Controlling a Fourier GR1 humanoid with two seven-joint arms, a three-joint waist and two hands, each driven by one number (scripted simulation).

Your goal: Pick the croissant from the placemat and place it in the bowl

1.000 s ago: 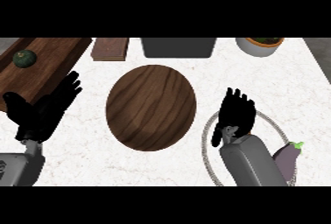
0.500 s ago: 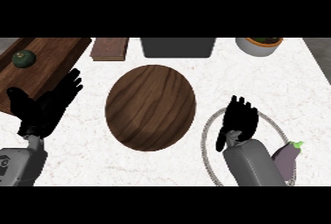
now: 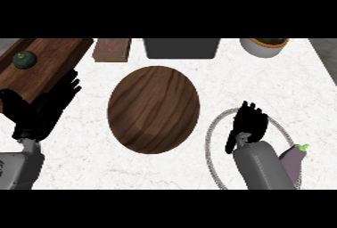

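The right hand (image 3: 250, 125) is hanging over the placemat (image 3: 210, 138), presumably to grasp an unseen croissant; whether it is clasping anything, I cannot tell.

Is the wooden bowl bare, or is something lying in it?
Bare: the bowl shows only unbroken wood grain, with nothing lying in it.

I cannot see what lies under the right hand (image 3: 248, 124), the right forearm (image 3: 263, 167) covers the middle of the placemat (image 3: 211, 138) and one side of the aubergine (image 3: 293, 161), and the view's top edge cuts off the grey box (image 3: 181, 48), the white pot (image 3: 262, 50) and the wooden block (image 3: 110, 50).
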